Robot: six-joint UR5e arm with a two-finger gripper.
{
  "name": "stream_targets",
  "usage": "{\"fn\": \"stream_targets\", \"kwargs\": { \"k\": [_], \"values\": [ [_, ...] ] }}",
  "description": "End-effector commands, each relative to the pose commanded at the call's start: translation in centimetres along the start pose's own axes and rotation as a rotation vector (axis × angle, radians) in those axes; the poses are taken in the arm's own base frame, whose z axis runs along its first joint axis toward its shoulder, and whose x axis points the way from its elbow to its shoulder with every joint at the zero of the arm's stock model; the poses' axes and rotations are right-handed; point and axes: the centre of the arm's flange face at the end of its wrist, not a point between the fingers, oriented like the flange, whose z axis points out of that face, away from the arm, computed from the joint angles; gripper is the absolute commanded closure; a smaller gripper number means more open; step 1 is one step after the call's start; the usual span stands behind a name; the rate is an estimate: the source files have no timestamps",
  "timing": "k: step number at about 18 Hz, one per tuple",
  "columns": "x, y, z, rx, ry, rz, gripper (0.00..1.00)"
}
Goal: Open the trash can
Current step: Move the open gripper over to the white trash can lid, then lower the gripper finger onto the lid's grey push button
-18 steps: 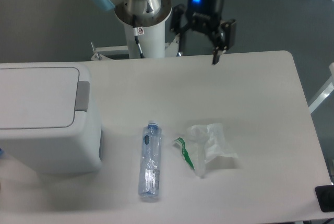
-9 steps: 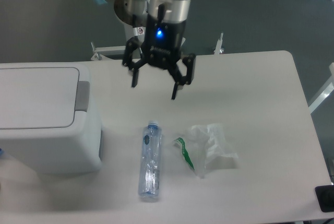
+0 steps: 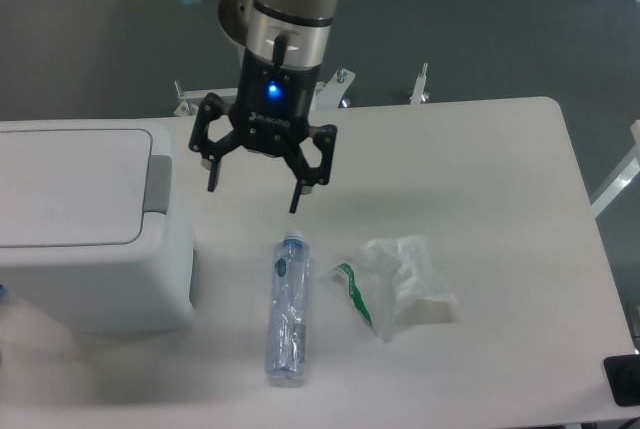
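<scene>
The trash can (image 3: 85,224) is a large white boxy bin at the left edge of the table. Its flat white lid is down, and the grey press bar (image 3: 158,183) runs along the lid's right side. My gripper (image 3: 253,199) hangs open and empty above the table, right of the bin and high above the bottle's cap. Its left fingertip sits a short way right of the press bar, not touching it.
A clear plastic bottle (image 3: 287,309) with a blue cap lies lengthwise in the table's middle front. A crumpled clear bag with green print (image 3: 395,284) lies to its right. The robot's white base (image 3: 270,64) stands behind the table.
The gripper has moved left and forward, from the table's back right toward the trash can. It stays open. The bin, bottle and bag have not moved.
</scene>
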Motion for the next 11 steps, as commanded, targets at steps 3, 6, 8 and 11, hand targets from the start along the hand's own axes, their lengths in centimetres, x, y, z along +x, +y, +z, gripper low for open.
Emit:
{"fn": "stream_targets", "kwargs": {
  "k": [3,6,8,11],
  "values": [
    [0.6,0.2,0.5,-0.008,0.008,0.006,0.00],
    [1.2,0.1,0.7,-0.011,0.014,0.013,0.00],
    [1.5,0.8,1.3,-0.023,0.021,0.017,0.00],
    [1.7,1.0,1.4,-0.026,0.023,0.011,0.00]
  ]
}}
